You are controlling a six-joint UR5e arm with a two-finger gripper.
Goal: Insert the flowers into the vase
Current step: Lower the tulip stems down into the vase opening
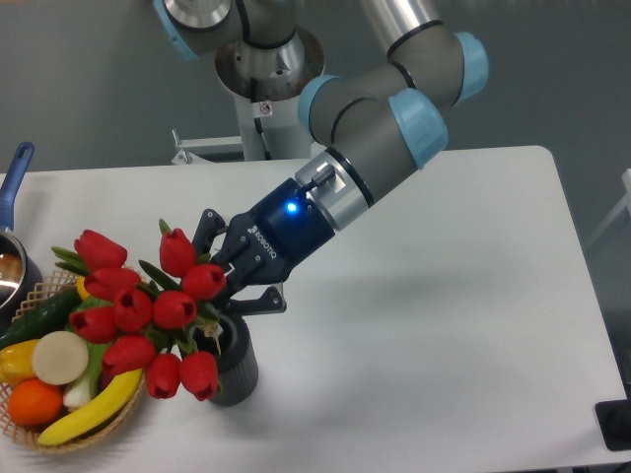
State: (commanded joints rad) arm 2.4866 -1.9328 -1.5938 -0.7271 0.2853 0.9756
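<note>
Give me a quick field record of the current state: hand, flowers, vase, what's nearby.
hand: shut on the flower stems, angled down to the left
flowers: red tulips, tilted, heads hanging left over the vase and basket edge
vase: dark, ribbed, upright on the table, right under the hand
stems in vase: cannot tell, blooms hide part of the mouth
basket: fruit and vegetables, left of vase
pot: blue handle, far left edge

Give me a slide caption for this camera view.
Claw holds red tulips tilted over the dark vase.
</note>
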